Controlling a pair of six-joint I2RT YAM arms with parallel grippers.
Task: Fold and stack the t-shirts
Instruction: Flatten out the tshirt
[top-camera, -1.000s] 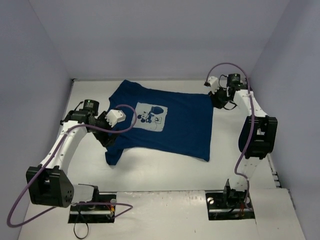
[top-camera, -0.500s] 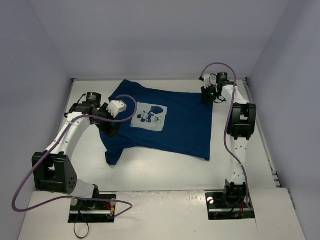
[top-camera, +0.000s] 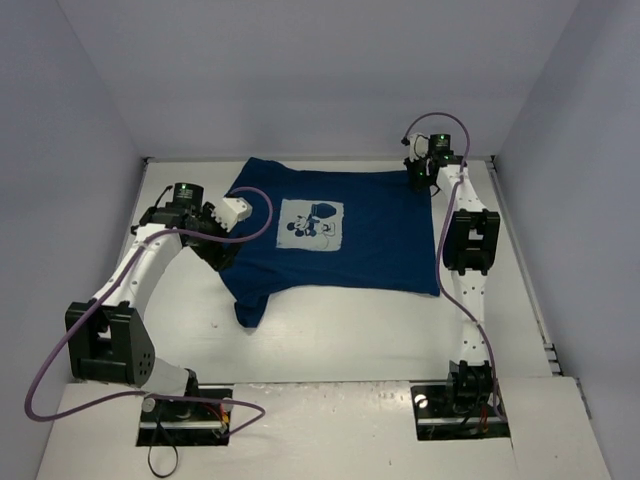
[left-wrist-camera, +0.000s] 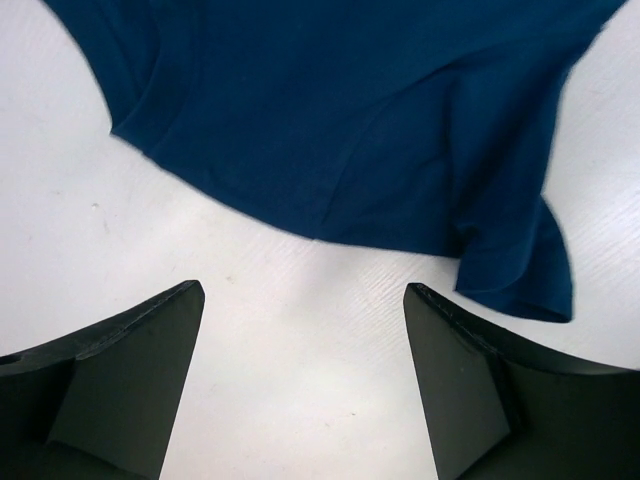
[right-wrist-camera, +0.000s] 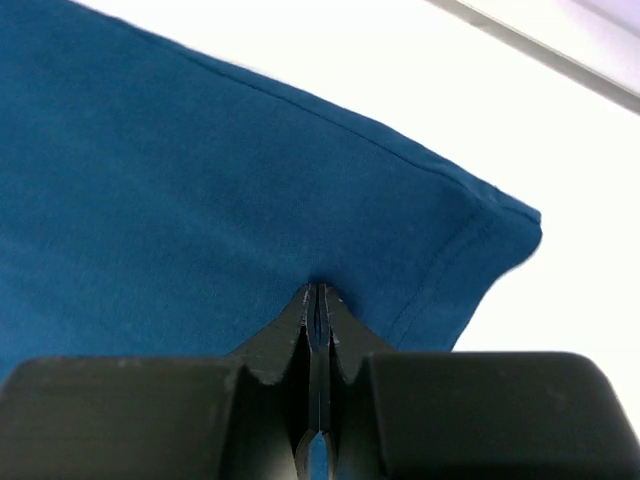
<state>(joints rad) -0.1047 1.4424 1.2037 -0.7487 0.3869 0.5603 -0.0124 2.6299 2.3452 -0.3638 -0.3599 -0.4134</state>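
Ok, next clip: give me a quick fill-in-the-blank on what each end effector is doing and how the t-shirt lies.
1. The right end effector is ___ on the t-shirt, near a corner.
2. The left end effector hangs over the table with its jaws ___, holding nothing.
3. The print on the t-shirt faces ___.

Missing words: shut; open; up.

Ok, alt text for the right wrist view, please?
The right fingers are pinched shut on the navy t-shirt just inside its hemmed corner. The cloth fills the left of the view; white table shows beyond the corner.
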